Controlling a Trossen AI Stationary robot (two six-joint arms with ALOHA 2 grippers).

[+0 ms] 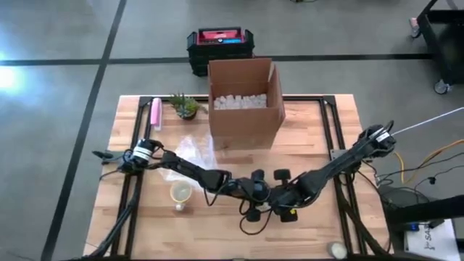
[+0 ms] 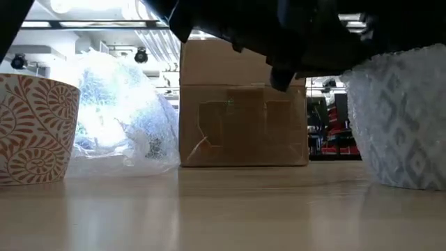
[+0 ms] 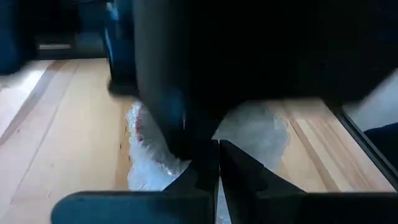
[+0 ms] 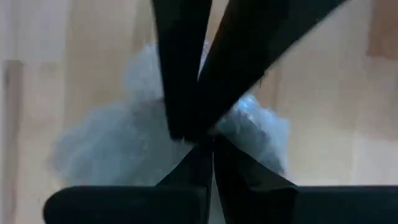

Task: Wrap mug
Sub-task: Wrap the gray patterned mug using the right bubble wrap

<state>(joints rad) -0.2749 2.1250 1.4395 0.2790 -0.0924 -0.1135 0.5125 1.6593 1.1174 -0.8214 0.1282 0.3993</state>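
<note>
White mug (image 2: 33,129) bears orange swirls; brown box (image 1: 245,101).

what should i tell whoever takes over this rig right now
Left gripper: shut, near the table's front middle, over a bubble-wrapped bundle.
Right gripper: shut, right beside it, over the same bundle.
A patterned mug stands bare on the table, left of the grippers.
Loose bubble wrap lies behind the mug, in front of the cardboard box.
Done: one bundle looks wrapped. Left: the bare mug isn't wrapped yet.

Bright overhead ceiling glare, blurred wrist views, silhouetted arms.
</note>
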